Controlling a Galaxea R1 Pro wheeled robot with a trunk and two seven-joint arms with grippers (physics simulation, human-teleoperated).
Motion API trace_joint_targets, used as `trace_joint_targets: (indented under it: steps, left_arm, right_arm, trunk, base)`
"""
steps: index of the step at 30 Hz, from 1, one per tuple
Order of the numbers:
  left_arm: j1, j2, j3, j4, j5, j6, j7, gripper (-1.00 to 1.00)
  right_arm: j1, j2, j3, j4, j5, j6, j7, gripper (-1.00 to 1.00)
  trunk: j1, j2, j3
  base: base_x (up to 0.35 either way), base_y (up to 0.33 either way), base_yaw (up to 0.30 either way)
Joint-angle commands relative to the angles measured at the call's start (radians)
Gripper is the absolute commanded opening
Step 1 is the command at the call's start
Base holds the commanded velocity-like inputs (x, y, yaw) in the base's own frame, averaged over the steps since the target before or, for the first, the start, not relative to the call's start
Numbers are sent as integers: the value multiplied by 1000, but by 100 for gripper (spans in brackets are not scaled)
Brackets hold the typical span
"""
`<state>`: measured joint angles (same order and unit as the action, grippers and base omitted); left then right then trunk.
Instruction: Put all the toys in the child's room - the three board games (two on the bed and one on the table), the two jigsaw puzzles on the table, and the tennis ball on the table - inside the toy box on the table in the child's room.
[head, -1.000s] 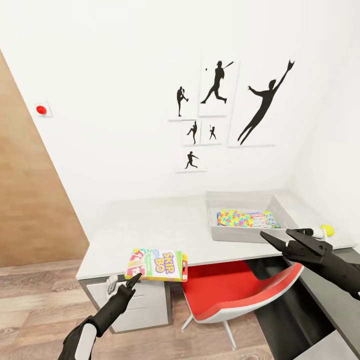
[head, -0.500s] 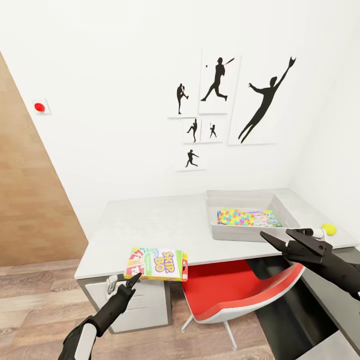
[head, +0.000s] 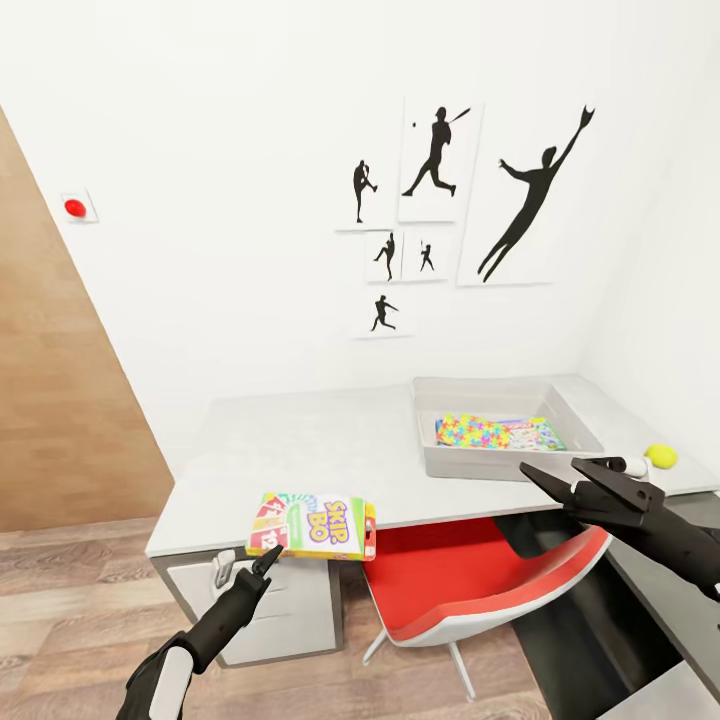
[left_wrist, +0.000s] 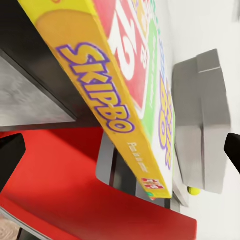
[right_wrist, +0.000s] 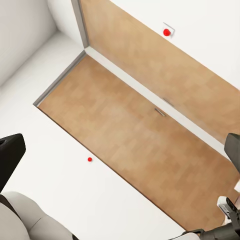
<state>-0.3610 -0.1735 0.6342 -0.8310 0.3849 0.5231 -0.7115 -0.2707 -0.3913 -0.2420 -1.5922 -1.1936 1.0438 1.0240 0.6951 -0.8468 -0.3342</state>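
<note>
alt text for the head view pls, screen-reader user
The left gripper is open at a SKIP BO board game lying flat at the near edge of a white table, above a red chair. The right gripper hovers open near a grey toy box containing a jigsaw puzzle, with a tennis ball beside it.

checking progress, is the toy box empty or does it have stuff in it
Not empty. The toy box holds a puzzle and another flat colourful toy beside it; the ball lies outside on the table.

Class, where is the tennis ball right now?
In the head view, the tennis ball sits on the table, right of the toy box, just beyond the right gripper.
</note>
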Motion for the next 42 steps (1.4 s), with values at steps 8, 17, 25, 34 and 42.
trace_joint_targets:
  steps: [8, 17, 25, 34, 42]
  left_arm:
    - [-1, -1, 4, 0, 3, 8, -3, 100]
    - [-1, -1, 4, 0, 3, 8, -4, 100]
    - [-1, -1, 4, 0, 3, 8, -5, 100]
    - [-1, -1, 4, 0, 7, 8, -5, 100]
    - [-1, -1, 4, 0, 8, 8, -5, 100]
  right_arm:
    - [-1, 0, 0, 0, 2, 3, 4, 100]
    - [-1, 0, 0, 1, 2, 3, 4, 100]
    - [-1, 0, 0, 0, 2, 3, 3, 100]
    - [-1, 0, 0, 0, 2, 3, 3, 100]
    - [-1, 0, 0, 0, 2, 3, 3, 100]
  trunk:
    - [31, -57, -26]
    - [35, -64, -30]
    - [35, -64, -30]
    - [35, -64, -30]
    - [62, -113, -51]
  base:
    - [0, 0, 0]
    - [0, 0, 0]
    - [0, 0, 0]
    - [0, 0, 0]
    - [0, 0, 0]
